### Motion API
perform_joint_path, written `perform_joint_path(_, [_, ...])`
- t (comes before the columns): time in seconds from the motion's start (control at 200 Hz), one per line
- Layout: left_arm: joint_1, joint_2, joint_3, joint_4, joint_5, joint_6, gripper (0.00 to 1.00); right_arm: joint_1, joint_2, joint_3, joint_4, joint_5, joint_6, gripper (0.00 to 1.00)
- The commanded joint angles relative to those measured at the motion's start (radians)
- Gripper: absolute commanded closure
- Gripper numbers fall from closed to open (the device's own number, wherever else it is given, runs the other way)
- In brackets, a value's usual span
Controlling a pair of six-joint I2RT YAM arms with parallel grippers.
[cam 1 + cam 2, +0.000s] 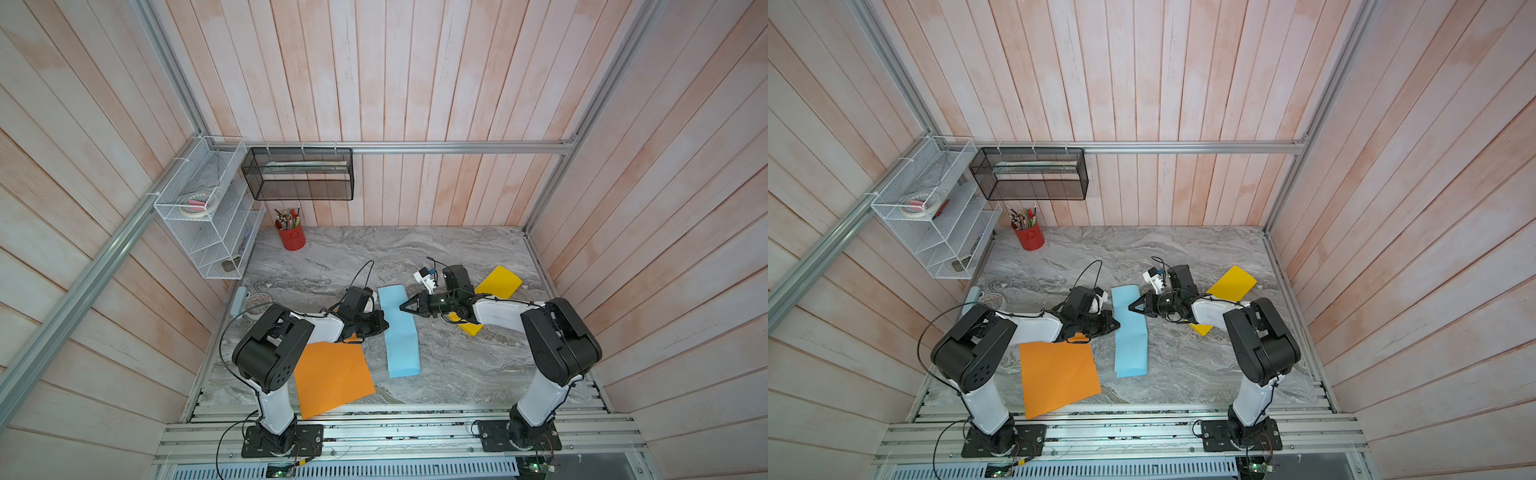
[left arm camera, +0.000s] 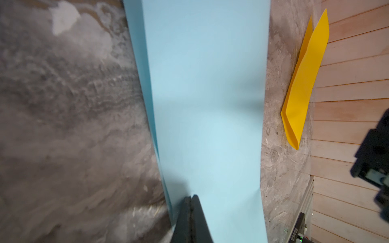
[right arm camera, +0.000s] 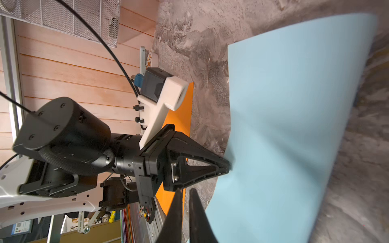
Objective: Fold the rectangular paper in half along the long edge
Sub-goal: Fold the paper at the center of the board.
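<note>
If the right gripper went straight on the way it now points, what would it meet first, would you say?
The blue paper: the right gripper sits at its edge; beyond that, probably the left gripper.

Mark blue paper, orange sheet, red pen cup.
blue paper [image 1: 401,340], in a top view, mid strip
orange sheet [image 1: 334,378], in a top view, centre
red pen cup [image 1: 292,241], in a top view, side wall

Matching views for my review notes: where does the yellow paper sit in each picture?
Top view: yellow paper right of the blue paper.
Top view: same spot.
Left wrist: beyond the blue paper, against the plank wall.
Right wrist: not in it.
Shared landmark: the blue paper, in all four.
</note>
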Motion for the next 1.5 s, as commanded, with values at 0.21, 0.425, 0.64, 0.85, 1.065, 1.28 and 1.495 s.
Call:
perform_joint_path(0.21, [-0.008,0.019,-0.043,-0.118,-0.062,0.005,1.0,0.001,0.045,-0.189,0.032,0.028,0.011,1.0])
perform_joint_path(0.425, [-0.009,0.012,-0.043,-0.133,-0.068,0.009,1.0,-0.054,0.014,-0.304,0.044,0.038,0.013,1.0])
perform_joint_path(0.64, [-0.009,0.015,-0.045,-0.137,-0.072,0.011,1.0,-0.135,-0.016,-0.366,-0.015,0.032,-0.033,1.0])
perform_joint_path(0.85, [-0.008,0.022,-0.043,-0.136,-0.069,0.012,1.0,-0.086,-0.104,-0.289,-0.064,0.036,-0.017,1.0])
perform_joint_path(1.065, [-0.009,0.018,-0.046,-0.136,-0.067,0.009,1.0,-0.007,-0.086,-0.254,-0.033,0.059,0.029,1.0])
perform_joint_path(1.28, [-0.009,0.016,-0.043,-0.139,-0.069,0.014,1.0,-0.01,-0.048,-0.363,0.031,0.064,0.055,1.0])
perform_joint_path(1.495, [-0.008,0.009,-0.051,-0.142,-0.075,0.015,1.0,-0.063,-0.12,-0.474,-0.008,0.076,0.034,1.0])
